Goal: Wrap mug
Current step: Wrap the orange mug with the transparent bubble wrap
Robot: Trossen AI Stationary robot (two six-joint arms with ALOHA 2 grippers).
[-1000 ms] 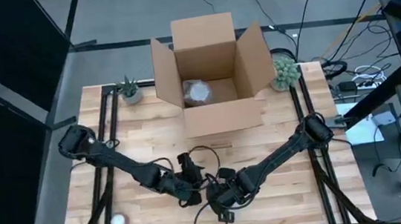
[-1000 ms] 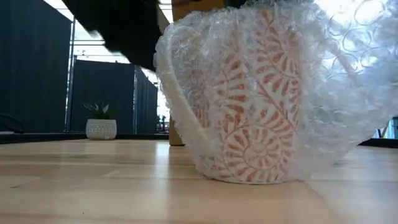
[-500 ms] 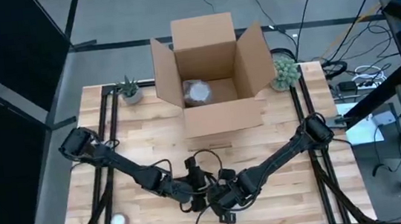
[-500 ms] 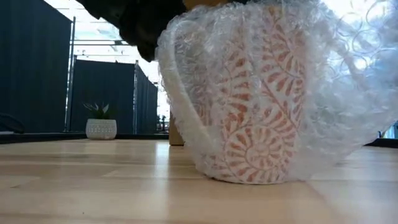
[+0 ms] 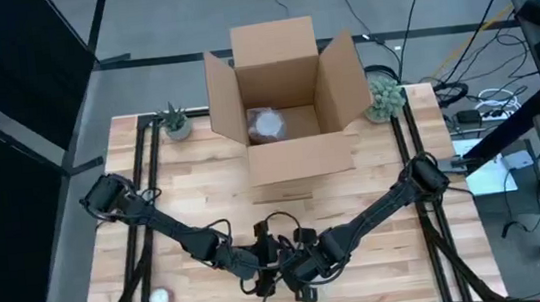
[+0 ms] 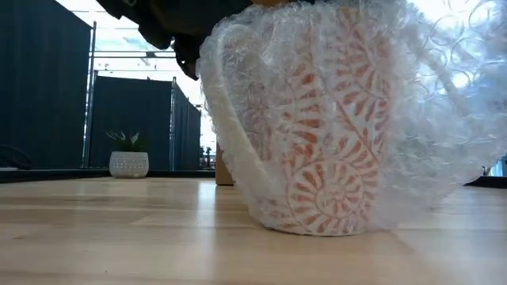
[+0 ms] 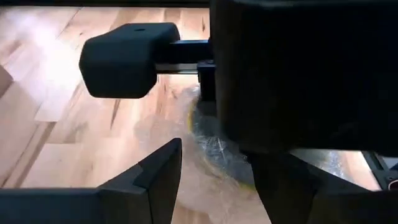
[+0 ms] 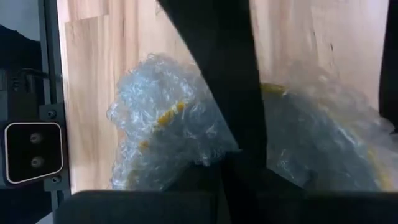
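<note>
The mug [image 6: 317, 127] stands upright on the desk [image 6: 119, 229], near its front edge, enclosed in bubble wrap [image 6: 444, 103]. Both pincers meet directly above it. The left pincer [image 5: 267, 267] is spread, its fingers [image 7: 155, 171] flanking the wrap. The right pincer [image 5: 297, 267] lies against the wrap; its finger state cannot be determined. A cardboard box [image 5: 285, 99] sits open at the desk's far edge.
</note>
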